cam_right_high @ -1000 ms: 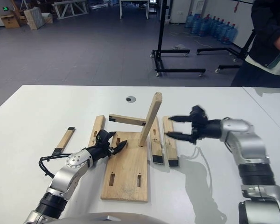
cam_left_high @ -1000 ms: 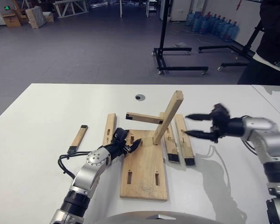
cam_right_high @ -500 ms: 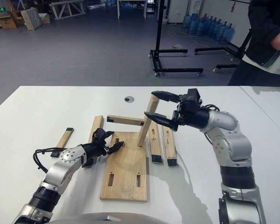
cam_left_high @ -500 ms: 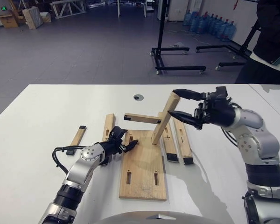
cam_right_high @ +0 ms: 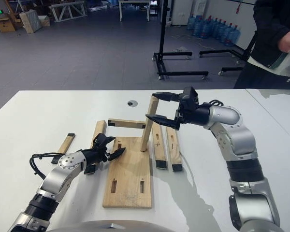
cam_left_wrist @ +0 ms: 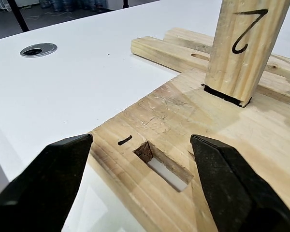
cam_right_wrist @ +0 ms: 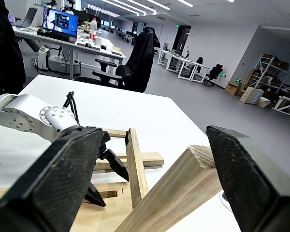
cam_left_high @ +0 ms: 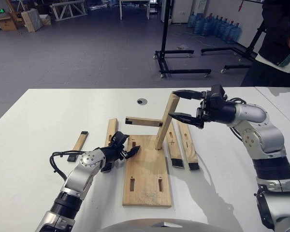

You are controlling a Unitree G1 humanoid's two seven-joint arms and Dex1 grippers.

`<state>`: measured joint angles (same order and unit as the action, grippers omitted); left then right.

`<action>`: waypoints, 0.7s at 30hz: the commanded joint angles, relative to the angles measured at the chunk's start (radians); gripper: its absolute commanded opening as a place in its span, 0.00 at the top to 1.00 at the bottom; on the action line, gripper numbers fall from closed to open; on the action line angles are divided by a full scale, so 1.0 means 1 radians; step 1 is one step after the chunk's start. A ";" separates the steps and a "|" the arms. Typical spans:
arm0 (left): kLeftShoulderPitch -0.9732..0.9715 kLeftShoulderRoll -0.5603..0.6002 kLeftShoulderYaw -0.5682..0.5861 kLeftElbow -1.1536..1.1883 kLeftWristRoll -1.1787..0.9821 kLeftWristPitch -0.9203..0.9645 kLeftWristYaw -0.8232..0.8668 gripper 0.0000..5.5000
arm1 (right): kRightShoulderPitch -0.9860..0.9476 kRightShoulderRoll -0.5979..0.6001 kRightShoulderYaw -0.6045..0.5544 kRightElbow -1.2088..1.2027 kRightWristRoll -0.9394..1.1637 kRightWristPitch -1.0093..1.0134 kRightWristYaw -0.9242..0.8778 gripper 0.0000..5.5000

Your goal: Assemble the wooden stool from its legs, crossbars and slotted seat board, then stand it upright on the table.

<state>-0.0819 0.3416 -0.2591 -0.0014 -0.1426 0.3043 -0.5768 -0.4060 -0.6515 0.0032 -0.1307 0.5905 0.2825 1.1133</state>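
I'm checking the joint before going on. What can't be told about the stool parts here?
Upright leg: top cut off by the left wrist view's edge.
Its depth in the seat board: hidden within the board.
Crossbar end: hidden by the leg in the eye views.
Right end effector: contact with the leg unclear.

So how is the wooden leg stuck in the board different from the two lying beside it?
The slotted leg stands tilted in the seat board; the two loose legs lie flat on the table. The slotted leg carries a crossbar, and its top sits inside the open right gripper; the loose legs have neither. All are the same pale wood.
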 commanded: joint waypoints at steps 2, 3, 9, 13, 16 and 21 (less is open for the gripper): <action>0.084 0.027 -0.029 0.030 0.046 0.073 0.012 0.33 | 0.225 -0.041 0.180 -0.138 -0.028 0.163 0.002 0.29; 0.088 0.028 -0.027 0.027 0.046 0.074 0.013 0.33 | 0.230 -0.045 0.189 -0.144 -0.029 0.164 -0.003 0.29; 0.074 0.021 -0.034 0.043 0.052 0.070 0.012 0.33 | 0.107 0.079 0.083 -0.052 -0.031 0.019 -0.141 0.29; 0.066 0.017 -0.037 0.051 0.053 0.066 0.012 0.33 | 0.036 0.120 -0.019 -0.107 0.062 -0.017 -0.175 0.29; 0.063 0.016 -0.039 0.056 0.054 0.063 0.014 0.33 | -0.022 0.106 -0.078 -0.158 0.100 -0.019 -0.185 0.29; 0.071 0.015 -0.044 0.054 0.055 0.060 0.021 0.33 | -0.117 0.063 -0.133 -0.159 0.093 -0.022 -0.189 0.29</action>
<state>-0.0690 0.3371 -0.2725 -0.0177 -0.1434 0.3048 -0.5721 -0.4803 -0.5632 -0.1028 -0.2884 0.6873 0.2599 0.9230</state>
